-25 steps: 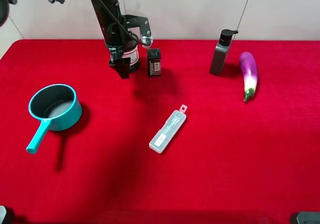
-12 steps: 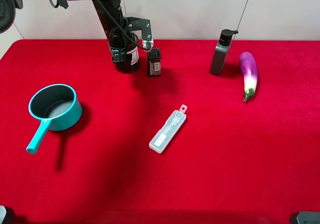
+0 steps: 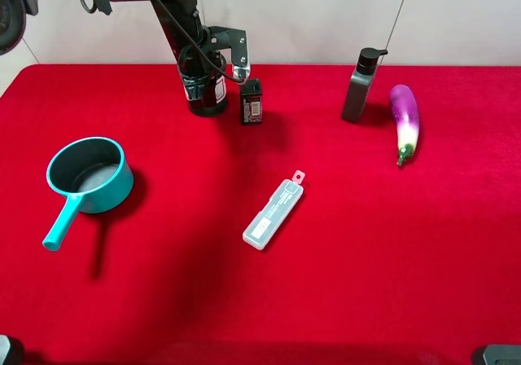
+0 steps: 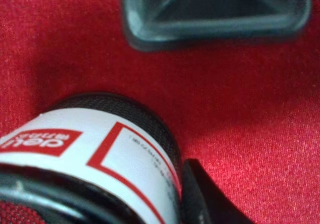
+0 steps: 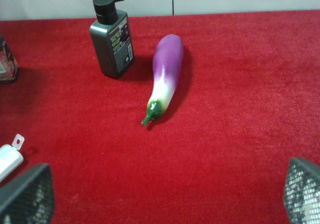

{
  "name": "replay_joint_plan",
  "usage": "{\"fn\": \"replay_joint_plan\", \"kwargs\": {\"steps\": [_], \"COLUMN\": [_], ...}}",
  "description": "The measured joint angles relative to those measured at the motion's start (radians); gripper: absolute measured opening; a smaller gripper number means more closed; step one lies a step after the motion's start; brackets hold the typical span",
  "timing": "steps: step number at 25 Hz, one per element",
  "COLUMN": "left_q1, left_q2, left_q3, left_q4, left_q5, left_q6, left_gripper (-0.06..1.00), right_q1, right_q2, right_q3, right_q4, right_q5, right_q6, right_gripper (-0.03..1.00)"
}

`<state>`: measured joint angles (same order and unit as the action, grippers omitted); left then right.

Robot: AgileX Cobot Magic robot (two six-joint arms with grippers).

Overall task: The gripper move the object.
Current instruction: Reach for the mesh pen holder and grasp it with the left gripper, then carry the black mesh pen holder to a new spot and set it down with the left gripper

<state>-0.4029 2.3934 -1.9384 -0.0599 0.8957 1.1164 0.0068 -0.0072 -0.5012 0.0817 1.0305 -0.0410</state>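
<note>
The left gripper (image 3: 201, 78) is down over the black mesh cup (image 3: 212, 96), which stands upright on the red worktop (image 3: 342, 283) directly beneath it. In the left wrist view we see one dark finger (image 4: 202, 201) lying against the outside of the cup, at the edge of its white, red-lined label band. The other finger is out of sight, but this gripper is clenched on the cup. Just beside the gripper stands a small black box (image 3: 251, 101), with a narrow gap between it and the cup. A teal saucepan (image 3: 88, 174) and a clear plastic case (image 3: 273, 212) lie well apart from the gripper. The right gripper (image 5: 164, 196) hangs released, its two mesh-textured fingertips spread wide over bare red cloth. Ahead of it we see a purple eggplant (image 5: 165, 74) lying just beside a dark pump bottle (image 5: 112, 39), the two not touching
</note>
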Motion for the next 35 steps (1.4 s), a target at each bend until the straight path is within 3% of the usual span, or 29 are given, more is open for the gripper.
{"fn": "replay_joint_plan", "kwargs": {"steps": [24,35], "left_q1": [0.0,0.0], "left_q2": [-0.078,-0.087], "left_q3": [-0.001,-0.116], "left_q4": [0.006,0.011], "left_q5": [0.013,0.191], "left_q6": [-0.012,-0.133], "left_gripper": [0.12,0.12], "right_q1": [0.0,0.0], "right_q2": [0.0,0.0], "right_q3": [0.0,0.0], "right_q4": [0.0,0.0], "right_q5": [0.0,0.0], "right_q6": [0.0,0.0], "right_gripper": [0.69,0.69]}}
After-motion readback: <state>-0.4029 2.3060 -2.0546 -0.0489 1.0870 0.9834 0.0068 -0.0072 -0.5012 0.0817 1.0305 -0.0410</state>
